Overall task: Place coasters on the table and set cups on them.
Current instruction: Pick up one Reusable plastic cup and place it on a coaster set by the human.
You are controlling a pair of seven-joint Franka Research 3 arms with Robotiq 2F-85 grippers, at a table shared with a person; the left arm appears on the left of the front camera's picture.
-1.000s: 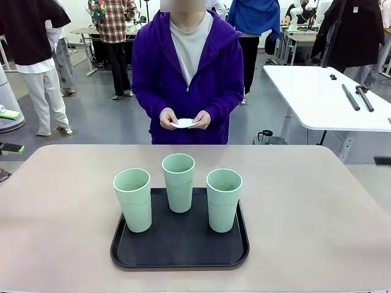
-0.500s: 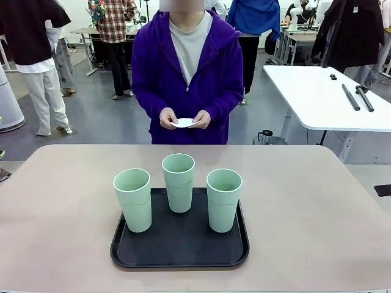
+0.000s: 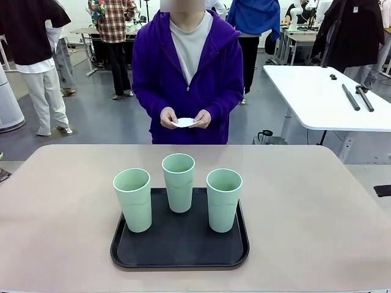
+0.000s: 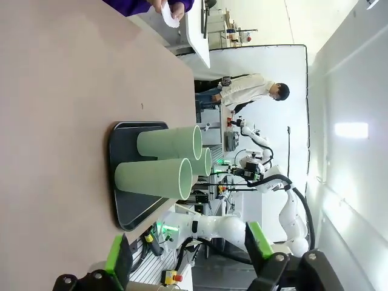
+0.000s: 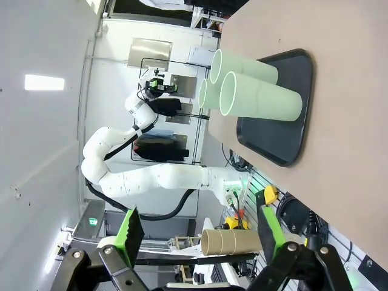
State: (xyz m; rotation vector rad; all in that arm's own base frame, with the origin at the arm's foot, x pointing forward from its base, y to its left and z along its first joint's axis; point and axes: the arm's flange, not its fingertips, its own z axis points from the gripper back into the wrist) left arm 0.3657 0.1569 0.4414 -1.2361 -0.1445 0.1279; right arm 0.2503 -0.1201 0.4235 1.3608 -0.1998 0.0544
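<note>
Cups (image 3: 178, 183) close-set on tray (image 3: 180, 247), worktop's (image 3: 305, 201) near edge | coasters (image 3: 184, 122) in person's hands (image 3: 202, 119) | both jaws spread wide, empty | risk: grasped cup topples neighbour.

I'm working in a robotics lab, an open hall: past my beige tabletop (image 3: 55, 201) lie bare grey floor (image 3: 104, 125), a white worktable (image 3: 311, 91) bearing black tools (image 3: 350, 97), people (image 3: 36, 55) standing about, and a white robot arm (image 5: 157, 179) against plain walls

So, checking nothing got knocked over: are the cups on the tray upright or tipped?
Upright: the three cups stand on their bases on the black tray, open rims up, none leaning.
</note>
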